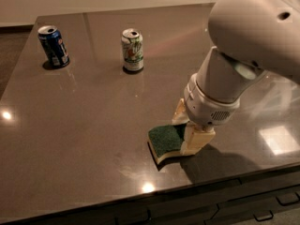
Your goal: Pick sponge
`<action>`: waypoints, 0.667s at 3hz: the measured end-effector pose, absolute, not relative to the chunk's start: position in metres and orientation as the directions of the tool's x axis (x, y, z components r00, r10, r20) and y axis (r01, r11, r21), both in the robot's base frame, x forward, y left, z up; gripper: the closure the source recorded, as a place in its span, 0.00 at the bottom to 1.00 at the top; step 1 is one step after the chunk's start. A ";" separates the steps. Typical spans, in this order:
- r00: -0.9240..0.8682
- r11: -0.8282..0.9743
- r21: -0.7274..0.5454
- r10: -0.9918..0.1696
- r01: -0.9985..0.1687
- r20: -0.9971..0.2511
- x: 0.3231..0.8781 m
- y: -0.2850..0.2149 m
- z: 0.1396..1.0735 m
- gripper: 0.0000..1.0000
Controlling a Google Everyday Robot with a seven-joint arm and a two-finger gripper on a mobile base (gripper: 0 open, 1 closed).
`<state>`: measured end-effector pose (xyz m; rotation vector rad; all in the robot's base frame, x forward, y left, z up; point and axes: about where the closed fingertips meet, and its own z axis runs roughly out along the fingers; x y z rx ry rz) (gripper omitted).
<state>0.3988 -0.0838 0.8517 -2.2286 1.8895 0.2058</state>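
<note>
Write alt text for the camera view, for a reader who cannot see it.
The robot's gripper is down at one end of a green-topped sponge near the front edge of a dark glossy table. Two upright drink cans stand apart farther back: a blue can and a white-and-green can.

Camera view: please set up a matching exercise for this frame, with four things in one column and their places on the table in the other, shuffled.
Things:
1. wavy-edged sponge with dark green top and pale yellow base
2. blue soda can
3. white and green soda can
4. cream-coloured end effector

Places:
A. standing at the far left corner of the glossy brown table
B. down low, at one end of the sponge
C. lying flat near the front edge
D. standing at the far side, near the middle

Pairs: 1-C, 2-A, 3-D, 4-B.
</note>
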 end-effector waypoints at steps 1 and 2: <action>0.156 -0.148 -0.048 -0.949 -0.988 -0.274 0.401 -0.075 0.874 1.00; 0.163 -0.157 -0.046 -0.939 -0.987 -0.303 0.407 -0.062 0.905 1.00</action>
